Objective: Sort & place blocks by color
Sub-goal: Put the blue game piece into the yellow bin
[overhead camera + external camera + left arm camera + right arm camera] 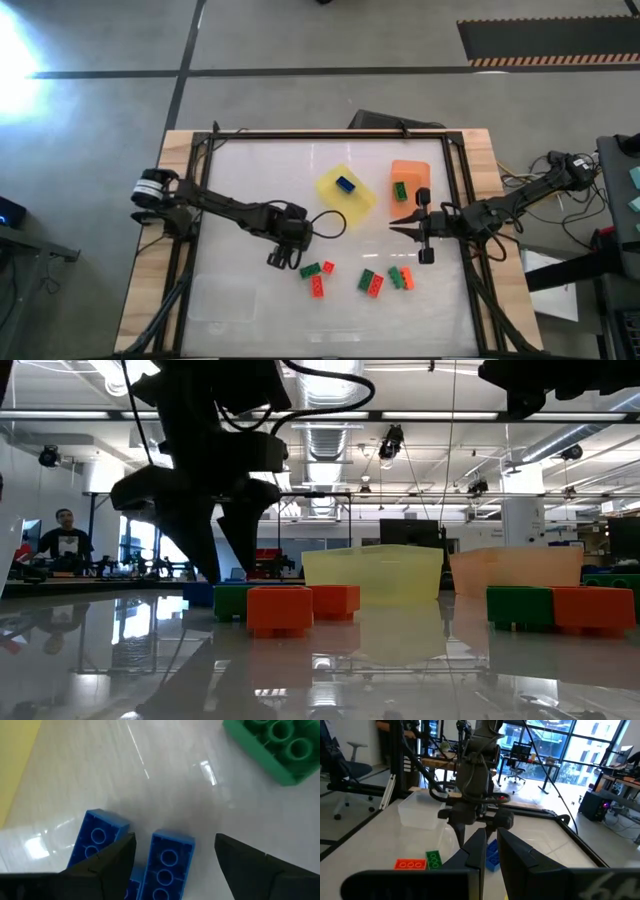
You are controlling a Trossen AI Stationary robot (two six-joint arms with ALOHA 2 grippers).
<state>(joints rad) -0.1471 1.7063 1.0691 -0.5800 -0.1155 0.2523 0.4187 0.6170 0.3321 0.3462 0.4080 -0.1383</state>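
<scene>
My left gripper (288, 258) (175, 839) is open and points down over three blue bricks lying close together. One blue brick (167, 867) lies between its fingers; another lies just outside one finger. A green brick (275, 745) sits a little farther off. More green and red-orange bricks (317, 280) (385, 280) lie along the near middle of the table. Another blue brick (346, 184) lies in the yellow tray (360, 200), and a green one (400, 189) in the orange tray (412, 170). My right gripper (393, 224) (490, 845) is shut and hovers right of centre, pointing left.
A clear tray (225, 297) sits at the near left corner. The yellow tray (375, 575) and the orange tray (515, 570) stand far of the bricks. A black frame (330, 133) edges the table. A person (65, 535) sits in the room behind.
</scene>
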